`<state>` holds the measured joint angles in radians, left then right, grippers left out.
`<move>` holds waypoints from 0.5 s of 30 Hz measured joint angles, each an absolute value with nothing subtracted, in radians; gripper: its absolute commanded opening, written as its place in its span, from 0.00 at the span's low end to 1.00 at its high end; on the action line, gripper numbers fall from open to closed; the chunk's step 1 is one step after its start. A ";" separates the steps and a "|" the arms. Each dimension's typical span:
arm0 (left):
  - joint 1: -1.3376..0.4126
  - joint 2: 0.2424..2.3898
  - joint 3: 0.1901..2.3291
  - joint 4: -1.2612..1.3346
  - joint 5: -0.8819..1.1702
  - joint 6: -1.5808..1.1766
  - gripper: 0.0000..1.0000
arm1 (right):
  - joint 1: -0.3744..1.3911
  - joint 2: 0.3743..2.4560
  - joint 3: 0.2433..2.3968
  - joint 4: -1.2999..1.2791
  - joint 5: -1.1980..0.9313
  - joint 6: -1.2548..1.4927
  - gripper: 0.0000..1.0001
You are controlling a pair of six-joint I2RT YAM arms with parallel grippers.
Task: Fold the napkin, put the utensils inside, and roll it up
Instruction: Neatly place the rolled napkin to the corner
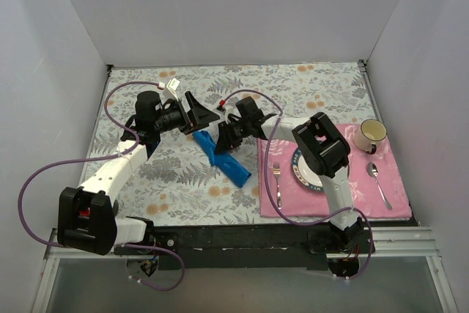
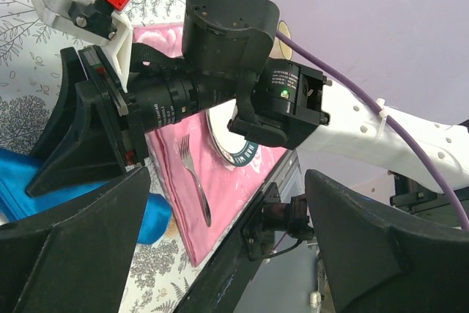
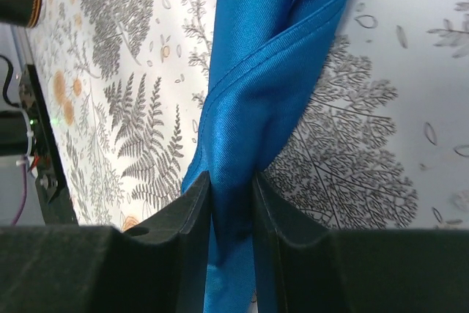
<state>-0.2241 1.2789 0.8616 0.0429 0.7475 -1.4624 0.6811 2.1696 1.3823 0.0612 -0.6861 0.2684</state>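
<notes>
Napkin point(image 1: 223, 157): lay bunched into a long strip on the table point(image 1: 146, 174), its axis run from 11 to 5 o'clock in the top view.
Right fingers point(image 3: 199, 203): were clenched on the strip near its middle.
Left fingers point(image 1: 201, 115): were spread wide with nothing held, just beside the 11 o'clock end, toward 10 o'clock.
Nearer arm: the right was judged nearer, being in contact; the 5 o'clock end was left free.

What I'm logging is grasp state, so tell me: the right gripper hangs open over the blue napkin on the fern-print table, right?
Not quite. The right gripper is not open: the right wrist view shows its fingers shut on a fold of the blue napkin, pinching it between them. The rest is right: the napkin is on the fern-print table.
</notes>
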 measured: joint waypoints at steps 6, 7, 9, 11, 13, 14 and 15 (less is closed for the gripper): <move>-0.224 1.279 0.862 0.027 0.748 -1.459 0.86 | 0.701 2.209 1.430 0.019 -0.781 0.208 0.25; -0.224 1.279 0.862 0.026 0.748 -1.459 0.86 | 0.710 2.212 1.433 0.009 -0.796 0.197 0.25; -0.224 1.279 0.862 0.025 0.748 -1.459 0.86 | 0.731 2.212 1.432 -0.016 -0.825 0.167 0.25; -0.224 1.278 0.861 0.025 0.748 -1.458 0.86 | 0.759 2.212 1.432 -0.046 -0.854 0.131 0.25; -0.224 1.277 0.861 0.024 0.748 -1.459 0.86 | 0.791 2.212 1.433 -0.083 -0.879 0.093 0.25; -0.224 1.277 0.861 0.023 0.748 -1.459 0.86 | 0.808 2.212 1.435 -0.108 -0.895 0.066 0.25; -0.224 1.276 0.860 0.022 0.748 -1.459 0.86 | 0.826 2.213 1.439 -0.135 -0.907 0.039 0.25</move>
